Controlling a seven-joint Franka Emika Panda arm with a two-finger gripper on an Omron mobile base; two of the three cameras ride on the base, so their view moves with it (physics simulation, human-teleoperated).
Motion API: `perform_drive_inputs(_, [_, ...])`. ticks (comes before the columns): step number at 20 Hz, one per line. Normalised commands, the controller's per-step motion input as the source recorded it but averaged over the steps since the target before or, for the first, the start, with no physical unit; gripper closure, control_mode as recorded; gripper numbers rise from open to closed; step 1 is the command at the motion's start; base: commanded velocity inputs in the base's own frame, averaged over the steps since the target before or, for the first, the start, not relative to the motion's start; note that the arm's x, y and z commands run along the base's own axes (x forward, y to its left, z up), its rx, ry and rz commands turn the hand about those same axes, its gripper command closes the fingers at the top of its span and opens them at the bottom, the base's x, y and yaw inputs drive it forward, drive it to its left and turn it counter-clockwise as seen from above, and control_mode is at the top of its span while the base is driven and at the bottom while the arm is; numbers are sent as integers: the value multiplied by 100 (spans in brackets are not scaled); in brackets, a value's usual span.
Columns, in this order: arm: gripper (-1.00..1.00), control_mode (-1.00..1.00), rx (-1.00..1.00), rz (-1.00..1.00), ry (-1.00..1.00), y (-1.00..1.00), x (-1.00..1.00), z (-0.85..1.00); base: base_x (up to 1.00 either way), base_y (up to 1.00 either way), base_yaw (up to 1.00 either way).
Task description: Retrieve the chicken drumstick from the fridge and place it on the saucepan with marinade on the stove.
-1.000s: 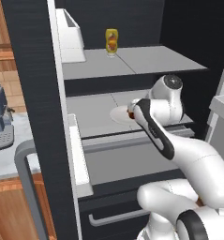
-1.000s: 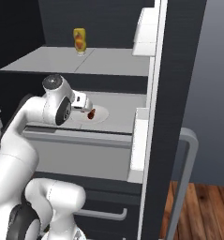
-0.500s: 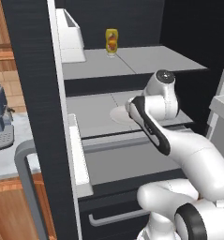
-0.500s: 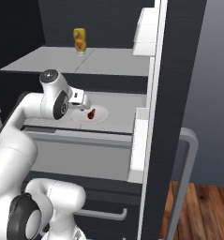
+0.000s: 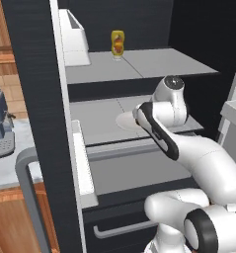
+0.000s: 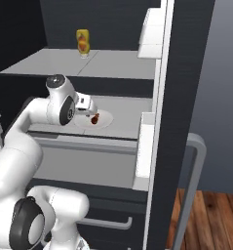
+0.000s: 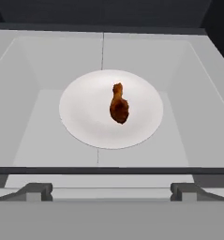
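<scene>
Home kitchen: tall black fridge (image 5: 35, 99) w/ grey shelves open in front, grey coffee machine (image 5: 0, 123) on pale counter w/ wooden cabinets at left, wood floor (image 6: 205, 219) at right.

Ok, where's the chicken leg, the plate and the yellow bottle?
chicken drumstick (image 7: 119, 108): hand view, on its thick meaty end.
plate (image 7: 80, 115): hand view, on the bare white part left of the meat.
yellow squeeze bottle (image 5: 117, 44): left base view, on the middle of its body, upper shelf.

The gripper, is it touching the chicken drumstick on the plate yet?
Apart. In the hand view the open gripper has its fingertips low at the shelf's front edge, with bare white plate and shelf between them and the chicken drumstick.
</scene>
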Motion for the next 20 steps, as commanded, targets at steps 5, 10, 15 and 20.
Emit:
perform_drive_inputs(5, [-100, -100, 0, 0, 0, -10, 18, -2, 0, 0, 0])
perform_drive_inputs(10, [-100, -100, 0, 0, 0, -11, 26, -20, 0, 0, 0])
perform_drive_inputs(15, [-100, -100, 0, 0, 0, 0, 44, -18, 0, 0, 0])
perform_drive_inputs(20, [-100, -100, 0, 0, 0, 0, 54, -22, 0, 0, 0])
